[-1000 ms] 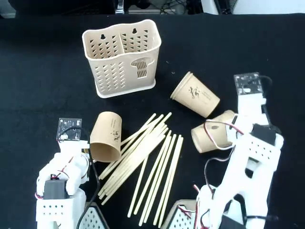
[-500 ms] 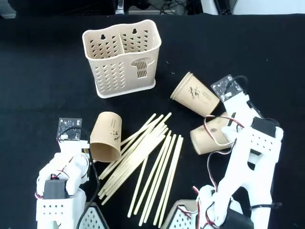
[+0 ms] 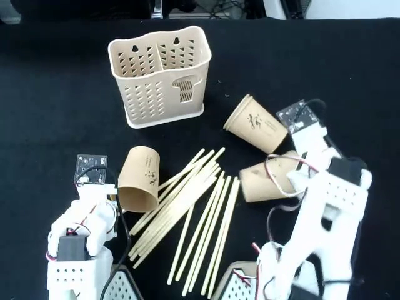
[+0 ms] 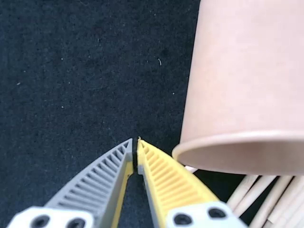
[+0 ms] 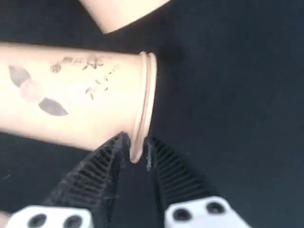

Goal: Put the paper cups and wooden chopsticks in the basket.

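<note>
Right wrist view: the right gripper (image 5: pixel 135 148) has its dark jaws nearly together, pinching the rolled rim of the held paper cup (image 5: pixel 71 99), which lies on its side. In the high view this held paper cup (image 3: pixel 265 181) sits at right of centre, long axis running left to right, its base pointing left and its mouth toward the right arm (image 3: pixel 328 206). Just above it lies the second paper cup (image 3: pixel 256 124), also on its side, tilted on a diagonal with its mouth toward the upper left; the two look almost touching.

The left gripper (image 4: pixel 135 145) has its grey and yellow fingers closed tip to tip on nothing, low over the black table (image 3: pixel 50 112). Right beside the yellow finger is the rim of the third paper cup (image 4: pixel 242 85). From the high view the third paper cup (image 3: pixel 139 178) lies at lower left, mouth toward the bottom edge.

Between the cups the wooden chopsticks (image 3: pixel 194 212) fan out flat, long axes from lower left to upper right. The basket (image 3: pixel 159 75) stands upright at upper left of centre, well apart from both grippers
</note>
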`<state>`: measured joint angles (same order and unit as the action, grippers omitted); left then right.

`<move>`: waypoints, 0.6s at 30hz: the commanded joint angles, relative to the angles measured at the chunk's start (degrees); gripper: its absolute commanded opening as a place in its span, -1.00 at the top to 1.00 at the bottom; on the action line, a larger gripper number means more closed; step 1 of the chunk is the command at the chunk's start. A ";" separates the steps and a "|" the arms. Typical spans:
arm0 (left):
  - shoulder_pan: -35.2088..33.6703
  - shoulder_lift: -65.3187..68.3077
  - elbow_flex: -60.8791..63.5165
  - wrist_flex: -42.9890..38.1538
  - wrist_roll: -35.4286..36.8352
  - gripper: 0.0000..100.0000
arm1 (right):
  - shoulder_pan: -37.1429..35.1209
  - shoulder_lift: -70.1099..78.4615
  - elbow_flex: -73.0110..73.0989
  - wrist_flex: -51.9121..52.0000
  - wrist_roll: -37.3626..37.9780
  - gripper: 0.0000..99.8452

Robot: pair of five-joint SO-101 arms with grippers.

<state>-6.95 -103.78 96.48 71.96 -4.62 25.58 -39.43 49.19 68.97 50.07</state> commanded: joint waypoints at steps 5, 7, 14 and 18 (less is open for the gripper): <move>0.31 -0.44 0.84 0.88 0.44 0.93 | -1.49 -24.22 -0.66 16.70 -0.97 0.98; 0.31 -0.44 0.84 0.88 0.44 0.93 | -1.49 -28.70 0.04 18.99 -0.97 0.98; 0.31 -0.44 0.84 0.88 0.44 0.93 | -0.62 -36.79 3.21 19.16 -1.23 0.98; 0.31 -0.44 0.84 0.88 0.44 0.93 | 1.23 -37.23 4.18 19.16 -1.58 0.97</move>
<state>-6.95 -103.78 96.48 71.96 -4.62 25.41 -76.00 52.97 87.96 49.19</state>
